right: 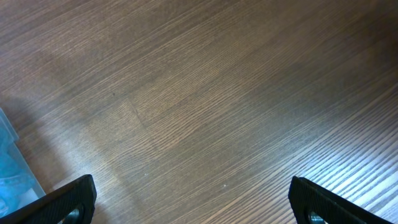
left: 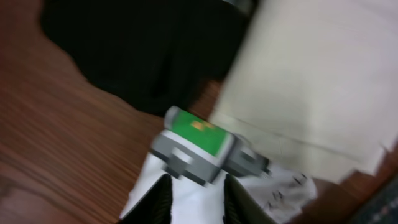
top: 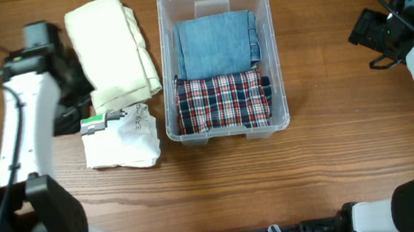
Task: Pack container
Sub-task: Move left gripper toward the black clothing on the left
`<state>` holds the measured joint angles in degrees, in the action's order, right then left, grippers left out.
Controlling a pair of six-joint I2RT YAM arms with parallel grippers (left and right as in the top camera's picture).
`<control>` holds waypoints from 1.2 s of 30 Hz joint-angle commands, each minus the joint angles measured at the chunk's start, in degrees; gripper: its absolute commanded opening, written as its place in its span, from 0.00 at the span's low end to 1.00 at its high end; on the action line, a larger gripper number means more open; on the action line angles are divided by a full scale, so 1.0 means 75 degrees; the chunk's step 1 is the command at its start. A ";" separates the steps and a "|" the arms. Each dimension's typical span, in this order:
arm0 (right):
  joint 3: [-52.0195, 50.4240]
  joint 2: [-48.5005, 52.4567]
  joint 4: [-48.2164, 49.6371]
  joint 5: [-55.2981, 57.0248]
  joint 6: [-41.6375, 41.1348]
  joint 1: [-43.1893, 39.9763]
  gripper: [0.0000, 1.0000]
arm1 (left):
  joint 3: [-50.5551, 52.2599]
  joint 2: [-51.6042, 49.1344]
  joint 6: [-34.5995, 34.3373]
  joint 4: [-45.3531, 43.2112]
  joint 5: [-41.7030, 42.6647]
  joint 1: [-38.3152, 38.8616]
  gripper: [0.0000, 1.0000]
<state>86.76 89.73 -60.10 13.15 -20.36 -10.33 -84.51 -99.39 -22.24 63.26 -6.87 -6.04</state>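
The clear container (top: 228, 125) stands mid-table, with a folded denim cloth (top: 215, 43) at its far end and a plaid cloth (top: 221, 101) at its near end. Left of it lie a cream folded cloth (top: 112, 48) and a white printed cloth (top: 122, 142). My left gripper (left: 198, 202) hovers over the white cloth (left: 196, 199), jaws a little apart with the cloth showing between them. A small grey and green print on the white cloth shows just beyond the fingertips. My right gripper (right: 193, 199) is wide open over bare wood, right of the container (right: 9, 168).
A black shape (left: 143, 50) lies beyond the grey and green print (top: 95, 123), next to the cream cloth (left: 311, 81). The right arm (top: 375, 32) sits near the table's right edge. Wooden tabletop (top: 278, 178) runs along the front.
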 commanded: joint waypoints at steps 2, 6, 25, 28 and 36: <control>0.0067 -0.0015 0.0009 0.0073 -0.0093 0.0017 1.00 | -0.0119 0.0166 -0.0187 -0.0254 0.0519 -0.1498 0.98; 0.0067 -0.0015 0.0012 0.0073 -0.0090 0.0017 1.00 | -0.0119 0.0154 0.0510 -0.0962 0.1003 -0.2267 1.00; 0.0067 -0.0015 0.0012 0.0073 -0.0090 0.0017 1.00 | -0.0119 -0.2034 0.3780 -0.4444 0.1664 -0.2853 1.00; 0.0067 -0.0015 0.0012 0.0073 -0.0087 0.0017 1.00 | -0.0119 -0.2649 0.3937 -0.4733 0.1696 -0.2932 1.00; 0.0067 -0.0015 0.0012 0.0073 -0.0087 0.0017 1.00 | -0.0119 -0.3281 0.3943 -0.4986 0.2457 -0.3217 1.00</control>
<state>86.76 89.71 -60.10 13.15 -20.36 -10.33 -84.66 -121.64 5.98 26.06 9.61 -29.50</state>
